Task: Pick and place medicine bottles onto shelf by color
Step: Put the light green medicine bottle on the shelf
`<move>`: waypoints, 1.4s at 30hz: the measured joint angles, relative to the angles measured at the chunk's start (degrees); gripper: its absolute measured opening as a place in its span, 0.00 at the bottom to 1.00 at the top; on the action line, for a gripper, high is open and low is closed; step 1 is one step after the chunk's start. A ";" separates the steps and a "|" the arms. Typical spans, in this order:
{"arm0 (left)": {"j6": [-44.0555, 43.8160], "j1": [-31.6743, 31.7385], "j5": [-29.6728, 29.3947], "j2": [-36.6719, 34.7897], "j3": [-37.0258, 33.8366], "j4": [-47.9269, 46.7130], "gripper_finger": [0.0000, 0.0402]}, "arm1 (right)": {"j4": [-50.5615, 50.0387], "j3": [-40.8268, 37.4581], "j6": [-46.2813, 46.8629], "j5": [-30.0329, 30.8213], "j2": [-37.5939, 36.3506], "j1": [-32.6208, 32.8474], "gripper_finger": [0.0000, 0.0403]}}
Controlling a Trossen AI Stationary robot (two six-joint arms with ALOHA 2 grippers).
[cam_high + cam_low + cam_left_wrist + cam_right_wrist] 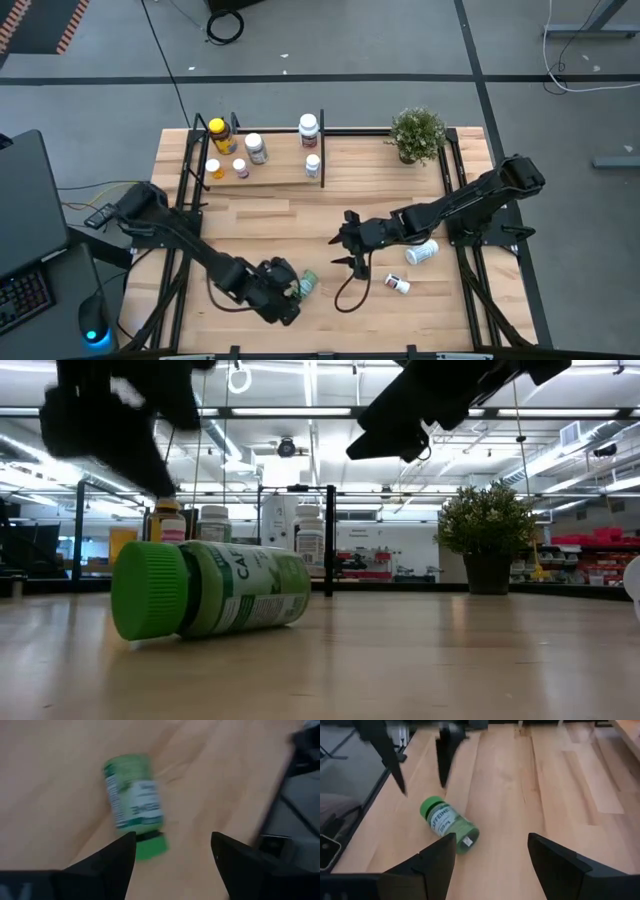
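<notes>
A green medicine bottle (306,284) (448,823) lies on its side on the table near the front edge, green cap (148,591) toward the near left. My left gripper (288,296) (172,849) hovers open just over its cap end, clear of it. My right gripper (350,256) (491,845) stands open above the table's middle, pointing toward the green bottle from farther off. The shelf (272,172) at the far left carries several bottles, among them an amber one with a yellow cap (220,136). Two white bottles (422,252) (398,284) lie on the table at the right.
A small potted plant (417,133) stands at the far right, beside the shelf. Black upright posts (322,148) frame the shelf's right end. Bare planks (270,225) lie between the shelf and the green bottle.
</notes>
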 joint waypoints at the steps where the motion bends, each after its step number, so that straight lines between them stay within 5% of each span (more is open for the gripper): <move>1: -0.64 0.24 0.24 1.09 0.00 -0.13 0.67 | 0.33 0.00 0.69 -0.07 0.26 0.02 0.63; 17: -3.69 -0.33 0.99 8.84 0.00 2.37 0.70 | -1.96 -0.02 3.09 -0.24 0.18 0.15 0.63; 42: -5.59 3.73 0.91 8.77 0.00 5.41 0.69 | -5.59 -0.02 4.39 1.95 0.16 0.07 0.63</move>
